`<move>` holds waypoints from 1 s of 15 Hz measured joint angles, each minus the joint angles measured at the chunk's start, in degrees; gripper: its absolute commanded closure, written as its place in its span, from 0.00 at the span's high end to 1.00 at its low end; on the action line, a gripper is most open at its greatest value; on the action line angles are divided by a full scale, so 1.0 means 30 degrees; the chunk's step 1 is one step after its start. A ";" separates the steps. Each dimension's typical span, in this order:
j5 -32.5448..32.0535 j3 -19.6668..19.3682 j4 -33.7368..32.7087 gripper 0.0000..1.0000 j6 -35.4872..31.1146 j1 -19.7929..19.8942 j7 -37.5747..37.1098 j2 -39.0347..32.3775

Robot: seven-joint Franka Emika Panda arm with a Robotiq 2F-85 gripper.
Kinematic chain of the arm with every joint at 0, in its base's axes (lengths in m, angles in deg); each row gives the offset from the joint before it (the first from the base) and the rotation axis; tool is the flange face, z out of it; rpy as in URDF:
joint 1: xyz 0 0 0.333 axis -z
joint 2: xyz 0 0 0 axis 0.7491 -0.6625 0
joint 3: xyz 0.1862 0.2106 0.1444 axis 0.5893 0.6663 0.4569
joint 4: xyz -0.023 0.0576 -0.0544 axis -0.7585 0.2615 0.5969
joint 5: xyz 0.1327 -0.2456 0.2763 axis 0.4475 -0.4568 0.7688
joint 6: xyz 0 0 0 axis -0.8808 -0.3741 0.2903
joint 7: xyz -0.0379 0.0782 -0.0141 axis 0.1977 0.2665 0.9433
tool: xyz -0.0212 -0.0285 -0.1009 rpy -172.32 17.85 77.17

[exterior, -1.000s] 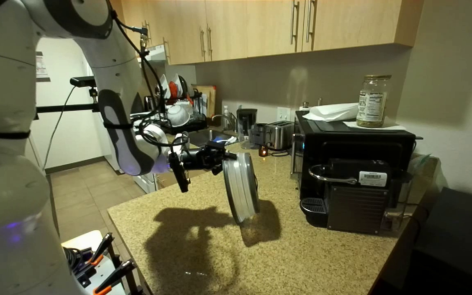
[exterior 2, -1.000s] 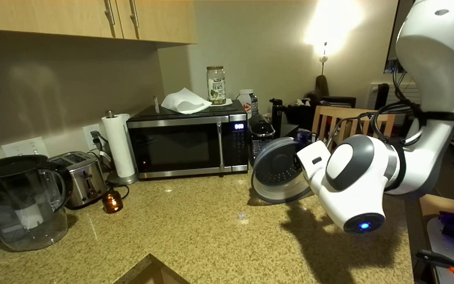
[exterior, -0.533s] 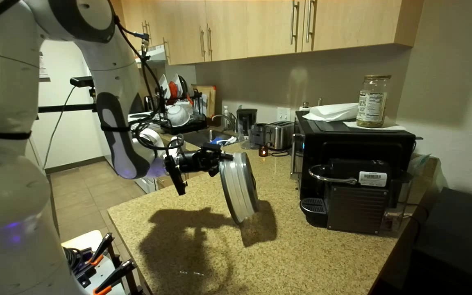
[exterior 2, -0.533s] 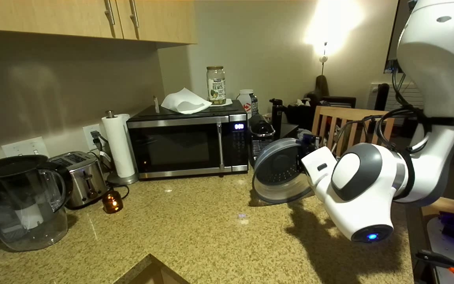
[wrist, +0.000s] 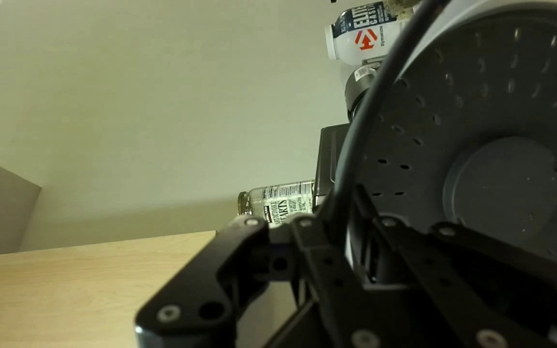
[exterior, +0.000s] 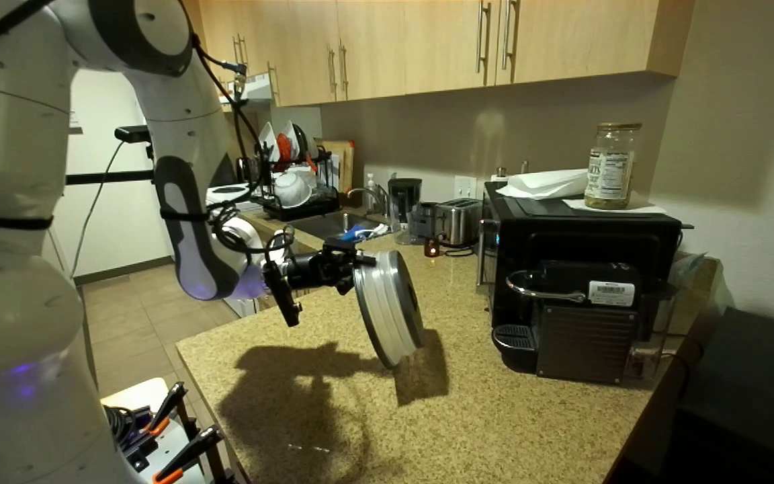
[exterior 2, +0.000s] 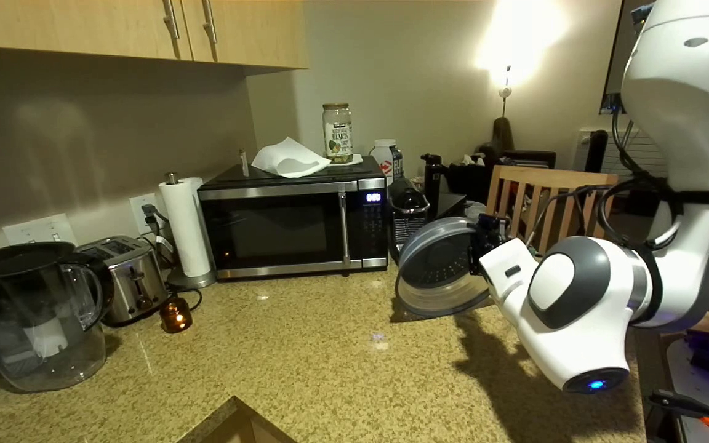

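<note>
My gripper [exterior: 365, 261] is shut on the upper rim of a collapsible colander, with the rim pinched between its fingertips [wrist: 366, 205]. The colander [exterior: 387, 309] has pale ribbed sides and a dark perforated base. It hangs tilted nearly on edge over the speckled counter [exterior: 494, 417]; I cannot tell whether its lower rim touches. In an exterior view the colander [exterior 2: 437, 264] stands just right of the coffee machine, and the arm's wrist partly hides the gripper [exterior 2: 482, 241]. The perforated base [wrist: 496, 183] fills the right of the wrist view.
A microwave [exterior 2: 293, 231] with a glass jar [exterior 2: 338, 135] and paper on top stands against the wall. The coffee machine [exterior: 585, 323] is beside it. A toaster [exterior 2: 130, 277], water pitcher [exterior 2: 34, 320] and small amber jar [exterior 2: 176, 315] stand farther along.
The wrist and gripper have drawn back a little toward the arm's base and sunk slightly. The colander's top has come along, tilting it more, while its lower rim stays about in place.
</note>
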 measured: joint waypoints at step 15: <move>-0.0323 0.0366 0.0486 0.07 -0.0045 -0.0192 -0.0306 -0.0074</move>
